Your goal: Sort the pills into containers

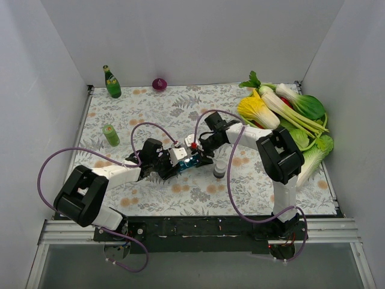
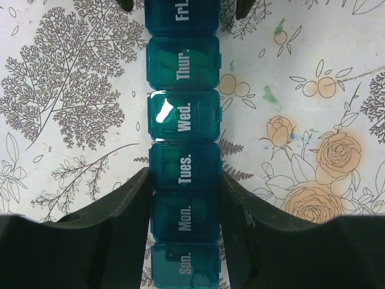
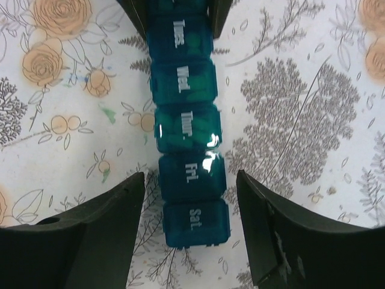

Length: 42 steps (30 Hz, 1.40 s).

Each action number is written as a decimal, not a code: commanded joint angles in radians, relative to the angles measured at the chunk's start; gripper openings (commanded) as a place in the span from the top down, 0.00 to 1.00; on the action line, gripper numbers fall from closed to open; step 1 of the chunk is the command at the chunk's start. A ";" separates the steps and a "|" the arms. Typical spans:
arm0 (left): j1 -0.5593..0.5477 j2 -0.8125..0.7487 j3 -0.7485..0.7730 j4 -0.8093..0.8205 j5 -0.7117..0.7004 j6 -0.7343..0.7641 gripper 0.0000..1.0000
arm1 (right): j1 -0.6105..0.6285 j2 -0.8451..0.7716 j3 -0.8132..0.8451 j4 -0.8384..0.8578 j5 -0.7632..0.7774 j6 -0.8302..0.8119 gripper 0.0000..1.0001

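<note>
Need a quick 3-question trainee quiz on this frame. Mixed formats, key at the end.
1. True or false: the right pincer is clamped tight on the pill organiser.
2. Which label lies between the left pincer's fingers? A) Mon. B) Thur. C) Fri.
3. Fill in: in the top view, the vegetables lie on the robot's ____ side.
Key: 1 false, it straddles the Sat. end with gaps on both sides. 2 A. 3 right.

so the pill strip (image 2: 183, 114) is see-through teal with white day lettering, counter (image 2: 337, 60) is white with grey ferns and peachy-orange roses, left claw (image 2: 185, 174) and right claw (image 3: 190, 174) plain black, cables (image 1: 51, 159) purple
</note>
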 commanded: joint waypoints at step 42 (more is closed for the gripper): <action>-0.006 -0.013 -0.017 -0.020 0.014 0.031 0.86 | -0.052 0.167 0.216 -0.217 -0.181 0.159 0.63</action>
